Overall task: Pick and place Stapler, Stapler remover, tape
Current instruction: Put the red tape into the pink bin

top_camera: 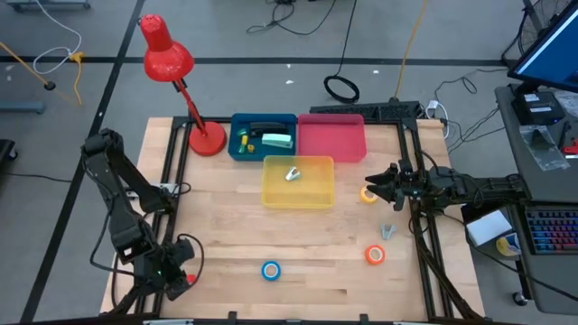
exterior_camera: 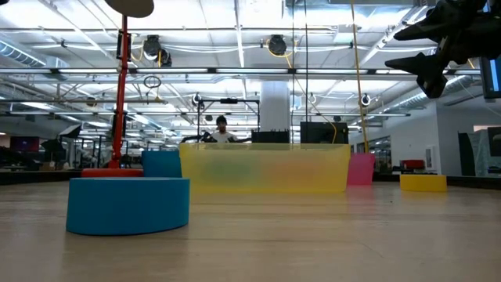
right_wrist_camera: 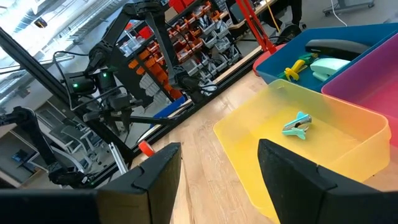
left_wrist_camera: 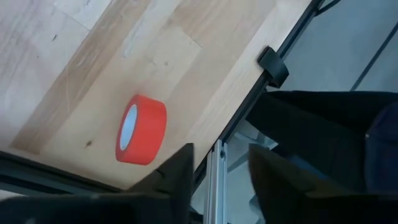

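Left gripper (left_wrist_camera: pixel 217 177) open, empty, above red tape (left_wrist_camera: pixel 142 129) at table (top_camera: pixel 226 235) corner, near edge. Right gripper (top_camera: pixel 377 185) open over yellow tape (top_camera: pixel 368 194), apparently empty. Risk: nudge rolls red tape off table.

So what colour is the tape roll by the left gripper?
Red tape roll with a pale centre, clearest in the left wrist view.

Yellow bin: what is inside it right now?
The yellow bin holds one small pale teal staple remover, also clear in the right wrist view, lying toward its far side. Nothing else shows; no tape roll is in it.
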Action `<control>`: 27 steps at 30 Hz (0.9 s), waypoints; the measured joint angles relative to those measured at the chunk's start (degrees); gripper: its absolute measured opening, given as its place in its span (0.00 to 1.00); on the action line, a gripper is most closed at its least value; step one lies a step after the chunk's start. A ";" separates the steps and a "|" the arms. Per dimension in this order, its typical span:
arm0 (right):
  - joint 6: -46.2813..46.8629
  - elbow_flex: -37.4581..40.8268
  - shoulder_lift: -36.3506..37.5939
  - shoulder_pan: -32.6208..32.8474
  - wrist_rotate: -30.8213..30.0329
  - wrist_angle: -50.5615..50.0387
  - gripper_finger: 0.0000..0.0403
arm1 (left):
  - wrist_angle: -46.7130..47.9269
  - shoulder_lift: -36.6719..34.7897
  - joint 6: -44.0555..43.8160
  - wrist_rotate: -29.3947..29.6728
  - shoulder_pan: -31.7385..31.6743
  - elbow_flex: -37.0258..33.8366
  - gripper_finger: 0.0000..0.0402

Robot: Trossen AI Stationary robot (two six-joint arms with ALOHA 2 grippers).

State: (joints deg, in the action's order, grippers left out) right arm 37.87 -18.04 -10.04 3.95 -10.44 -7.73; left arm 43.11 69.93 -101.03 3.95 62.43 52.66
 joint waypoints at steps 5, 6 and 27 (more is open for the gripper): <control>0.00 0.00 0.01 0.00 0.00 0.00 0.52 | 0.59 0.14 1.74 -2.64 0.00 0.03 0.52; 0.00 0.00 0.00 0.00 0.00 0.00 0.52 | 0.99 0.24 1.74 -3.12 0.00 0.03 0.54; 0.00 0.00 0.02 0.00 -0.02 0.14 0.52 | 2.12 10.93 4.23 -8.88 -0.20 0.02 0.56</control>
State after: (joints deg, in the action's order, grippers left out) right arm 37.87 -18.04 -10.03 3.95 -10.46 -7.58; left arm 45.23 80.87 -96.79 -4.93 62.24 52.67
